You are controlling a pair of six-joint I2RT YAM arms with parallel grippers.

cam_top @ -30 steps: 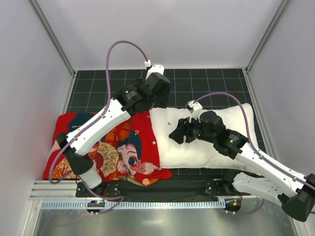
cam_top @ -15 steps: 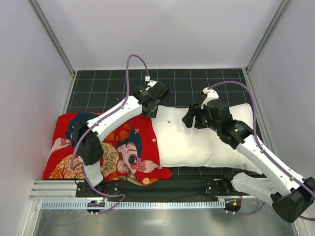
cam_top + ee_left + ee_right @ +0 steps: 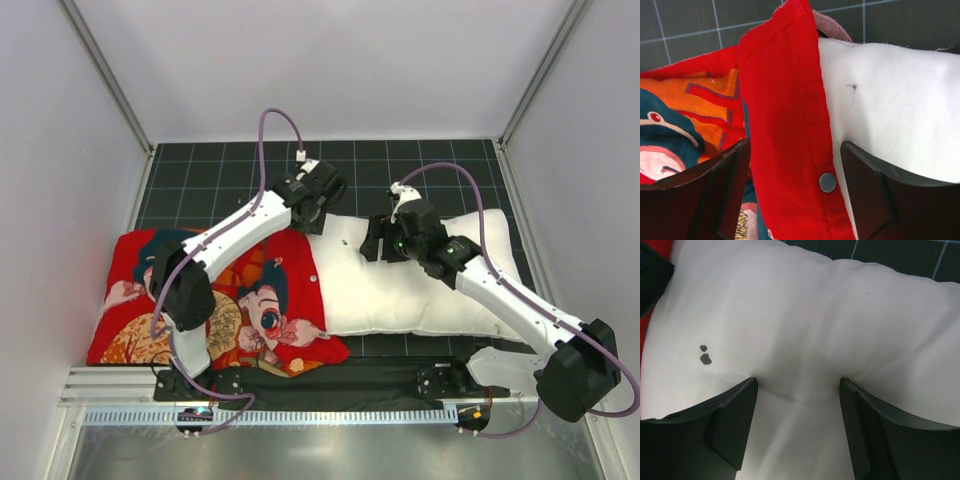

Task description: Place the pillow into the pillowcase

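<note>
I reckon the job is roughly a third done: the pillow lies across the desk with its left end inside the pillowcase, the larger right part bare. My left pincer is spread astride the red hem by a snap button, gripping nothing. My right pincer is spread, tips pressed into the stuffing. The plump filling against the snug hem looks like the obstacle; my left arm also crosses the case.
</note>
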